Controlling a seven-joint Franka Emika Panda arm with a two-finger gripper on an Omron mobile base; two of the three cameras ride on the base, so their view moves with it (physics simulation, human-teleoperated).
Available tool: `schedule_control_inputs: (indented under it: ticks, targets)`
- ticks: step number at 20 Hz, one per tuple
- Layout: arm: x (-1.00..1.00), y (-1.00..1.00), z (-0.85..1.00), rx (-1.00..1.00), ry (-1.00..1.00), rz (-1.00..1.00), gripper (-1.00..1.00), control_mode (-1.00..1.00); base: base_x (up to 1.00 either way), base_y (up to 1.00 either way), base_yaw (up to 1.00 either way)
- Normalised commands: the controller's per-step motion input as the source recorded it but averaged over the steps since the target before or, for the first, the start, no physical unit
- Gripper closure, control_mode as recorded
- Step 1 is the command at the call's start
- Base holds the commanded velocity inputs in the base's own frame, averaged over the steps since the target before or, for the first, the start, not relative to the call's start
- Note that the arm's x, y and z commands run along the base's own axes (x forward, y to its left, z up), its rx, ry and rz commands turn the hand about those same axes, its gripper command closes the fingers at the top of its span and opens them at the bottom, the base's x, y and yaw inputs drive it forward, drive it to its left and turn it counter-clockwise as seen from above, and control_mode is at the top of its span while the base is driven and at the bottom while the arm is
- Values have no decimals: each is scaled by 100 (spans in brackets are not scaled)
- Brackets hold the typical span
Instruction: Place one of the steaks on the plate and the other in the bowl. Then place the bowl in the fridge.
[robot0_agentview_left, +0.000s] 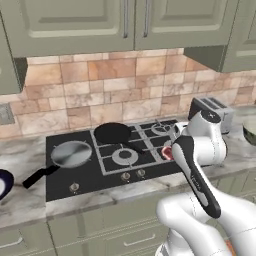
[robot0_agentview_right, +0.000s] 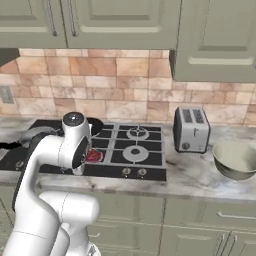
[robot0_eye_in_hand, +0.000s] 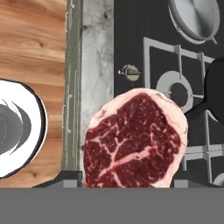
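A dark red steak (robot0_eye_in_hand: 135, 140) with a pale fatty edge hangs close under the hand camera, over the front edge of the stove, and hides the fingertips. From the bases it shows as a red patch (robot0_agentview_right: 94, 156) (robot0_agentview_left: 167, 152) beside the hand. My gripper (robot0_agentview_right: 88, 156) is shut on this steak, jaws wide apart. The plate (robot0_agentview_left: 2, 184), navy-rimmed with a white ring, lies at the counter's far left. The beige-grey bowl (robot0_agentview_right: 235, 159) (robot0_agentview_left: 250, 127) stands on the counter right of the toaster. The fridge is out of view.
A silver frying pan (robot0_agentview_left: 71, 152) and a black pan (robot0_agentview_left: 112, 133) sit on the black stovetop (robot0_agentview_right: 135, 150). The toaster (robot0_agentview_right: 191, 129) stands between stove and bowl. Stove knobs (robot0_eye_in_hand: 129, 72) line the front edge. Wall cabinets hang overhead.
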Motion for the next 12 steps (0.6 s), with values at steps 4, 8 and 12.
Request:
schedule_control_inputs:
  ticks: [4,8,12]
  targets:
    - [0,0,0,0,0,0,100,100,0,-71,-2]
    - [0,0,0,0,0,0,100,100,0,-65,0]
    - [0,0,0,0,0,0,100,100,0,-66,0]
